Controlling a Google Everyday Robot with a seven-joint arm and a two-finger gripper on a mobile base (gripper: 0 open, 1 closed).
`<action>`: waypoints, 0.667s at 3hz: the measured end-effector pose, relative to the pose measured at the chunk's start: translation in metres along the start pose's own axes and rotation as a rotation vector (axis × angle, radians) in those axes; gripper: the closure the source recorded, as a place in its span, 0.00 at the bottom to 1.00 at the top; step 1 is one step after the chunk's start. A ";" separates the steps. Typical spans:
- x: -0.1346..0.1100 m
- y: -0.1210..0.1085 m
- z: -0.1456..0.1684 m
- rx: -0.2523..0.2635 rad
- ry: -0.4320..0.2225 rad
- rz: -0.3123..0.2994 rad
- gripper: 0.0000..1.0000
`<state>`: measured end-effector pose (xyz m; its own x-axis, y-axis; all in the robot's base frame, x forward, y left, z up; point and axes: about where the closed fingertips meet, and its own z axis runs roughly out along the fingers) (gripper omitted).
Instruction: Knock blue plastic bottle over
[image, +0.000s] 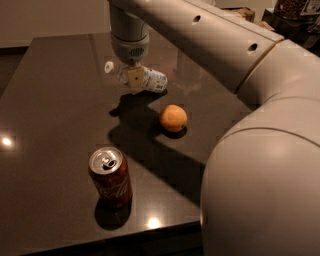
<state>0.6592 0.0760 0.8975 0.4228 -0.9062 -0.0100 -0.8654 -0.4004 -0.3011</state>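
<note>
The end effector (135, 84) lets go of the blue plastic bottle (154, 80) over the far part of the worktop (50, 100).
The bottle lies on its side, with its white cap to the left and a dark shadow under it. An orange ball (173, 118) sits near, in front and to the right. A red soda can (110, 176) stands upright well apart, by the front edge.

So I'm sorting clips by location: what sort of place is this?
Probably an office or lab snack area: a dark table holding a red soda can and an orange, with the gripper at the far side beside the blue plastic bottle.
</note>
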 end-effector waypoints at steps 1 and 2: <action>-0.005 0.011 0.008 -0.031 0.020 -0.041 0.36; -0.012 0.023 0.016 -0.072 0.017 -0.077 0.13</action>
<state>0.6383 0.0794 0.8750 0.4847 -0.8743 0.0267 -0.8480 -0.4771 -0.2306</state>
